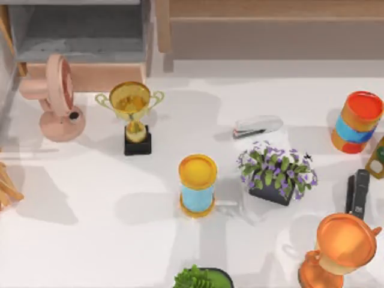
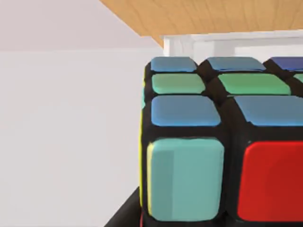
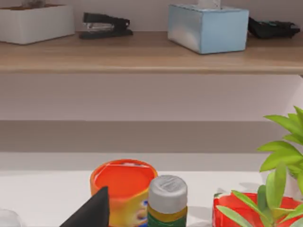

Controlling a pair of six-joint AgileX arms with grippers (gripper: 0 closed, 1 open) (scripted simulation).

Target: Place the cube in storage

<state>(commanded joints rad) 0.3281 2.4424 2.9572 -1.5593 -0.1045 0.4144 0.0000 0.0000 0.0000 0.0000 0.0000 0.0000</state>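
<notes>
The cube [image 2: 222, 137], with a black grid and blue, green, teal and red stickers, sits very close in the left wrist view. A dark finger [image 2: 124, 216] of my left gripper shows at its lower edge, so the gripper looks shut on it. Behind the cube are a wooden panel [image 2: 203, 16] and a white frame [image 2: 227, 40]. The storage [image 1: 78, 33], a grey-lined open compartment with a wooden frame, lies at the table's far left corner. One dark fingertip [image 3: 90, 210] of my right gripper points at an orange can [image 3: 124, 189].
On the table stand a pink fan [image 1: 57, 96], a gold trophy [image 1: 133, 114], a blue can with a yellow lid [image 1: 197, 185], a purple flower pot [image 1: 277, 171], a silver stapler [image 1: 258, 126], an orange can [image 1: 357, 122], a black stapler [image 1: 359, 192] and a bronze trophy [image 1: 339, 249].
</notes>
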